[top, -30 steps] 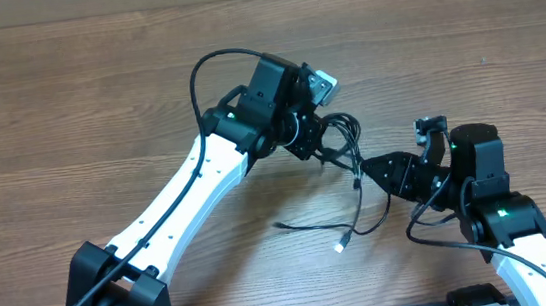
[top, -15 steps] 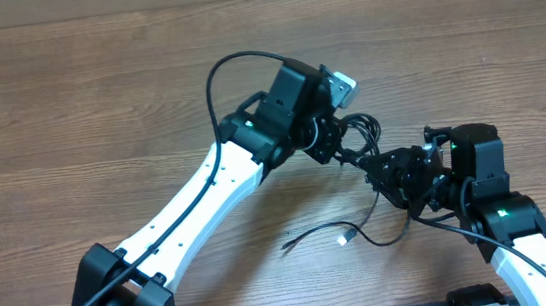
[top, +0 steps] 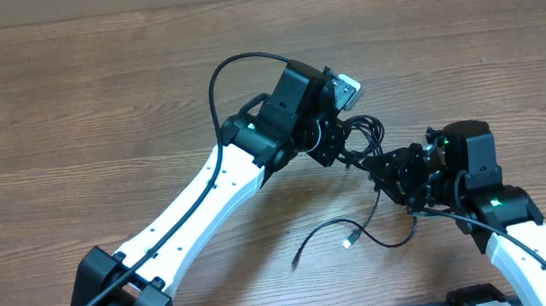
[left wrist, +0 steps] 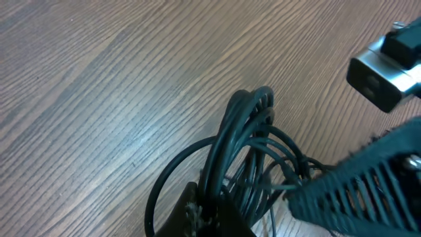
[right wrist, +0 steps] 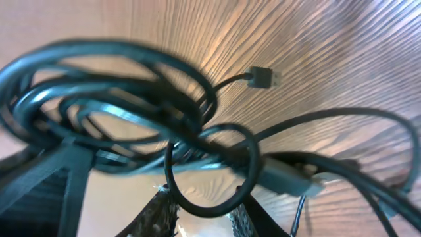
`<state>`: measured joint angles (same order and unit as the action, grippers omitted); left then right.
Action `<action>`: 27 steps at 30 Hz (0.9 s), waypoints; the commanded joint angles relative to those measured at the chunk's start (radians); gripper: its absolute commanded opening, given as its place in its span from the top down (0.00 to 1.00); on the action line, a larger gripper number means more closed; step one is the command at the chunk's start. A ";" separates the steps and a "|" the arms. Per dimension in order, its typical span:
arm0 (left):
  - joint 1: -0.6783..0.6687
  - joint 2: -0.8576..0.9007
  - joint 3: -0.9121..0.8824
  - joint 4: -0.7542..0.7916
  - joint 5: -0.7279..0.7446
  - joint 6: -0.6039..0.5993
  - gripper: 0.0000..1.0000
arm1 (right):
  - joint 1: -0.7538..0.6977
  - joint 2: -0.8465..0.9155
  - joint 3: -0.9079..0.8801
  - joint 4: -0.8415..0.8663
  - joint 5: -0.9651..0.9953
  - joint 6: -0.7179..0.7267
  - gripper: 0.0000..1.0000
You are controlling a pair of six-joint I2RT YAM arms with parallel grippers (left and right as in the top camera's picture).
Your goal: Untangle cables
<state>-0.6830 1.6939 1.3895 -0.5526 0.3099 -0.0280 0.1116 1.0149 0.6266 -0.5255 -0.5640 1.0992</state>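
On the table, cables trailing loose overhead, plug clear from right wrist.

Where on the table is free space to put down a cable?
Free: the table's far strip and the left side beyond the left arm. Crowded: the middle, where the left gripper and right gripper meet the cables.

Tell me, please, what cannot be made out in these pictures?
Overhead: cord count in the cables; both grippers overlap the coil.
Left wrist: left gripper fingers, cut off by the bottom edge.
Right wrist: whether right gripper pinches any cord; strands blurred, too near the lens.
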 commanded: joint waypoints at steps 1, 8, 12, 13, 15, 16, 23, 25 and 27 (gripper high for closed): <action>0.002 -0.045 0.033 0.003 0.019 -0.020 0.96 | 0.000 0.002 0.009 0.008 0.071 0.004 0.74; 0.002 -0.045 0.033 -0.011 0.019 -0.016 0.96 | 0.000 0.002 0.010 0.117 0.058 0.005 0.75; 0.002 -0.045 0.033 -0.023 -0.004 -0.012 0.96 | 0.000 0.002 0.010 0.158 0.048 0.005 0.77; 0.002 -0.045 0.033 -0.023 -0.007 -0.009 0.96 | 0.000 0.002 0.010 0.157 0.048 0.005 0.78; 0.002 -0.045 0.033 -0.023 -0.007 -0.005 0.96 | 0.000 0.002 0.010 0.153 0.048 0.005 0.79; 0.002 -0.045 0.033 -0.023 -0.006 -0.003 0.96 | 0.000 0.002 0.010 0.150 0.048 0.005 0.79; 0.002 -0.045 0.033 -0.024 -0.006 -0.002 0.96 | 0.000 0.002 0.010 0.146 0.103 0.035 0.80; 0.002 -0.045 0.033 -0.024 -0.006 -0.002 0.96 | 0.000 0.002 0.010 0.140 0.132 0.038 0.80; 0.002 -0.046 0.033 -0.024 -0.006 -0.002 0.96 | 0.000 0.002 0.010 0.117 0.169 0.061 0.80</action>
<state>-0.6830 1.6901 1.3903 -0.5766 0.3023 -0.0277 0.1120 1.0168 0.6266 -0.3897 -0.4736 1.1263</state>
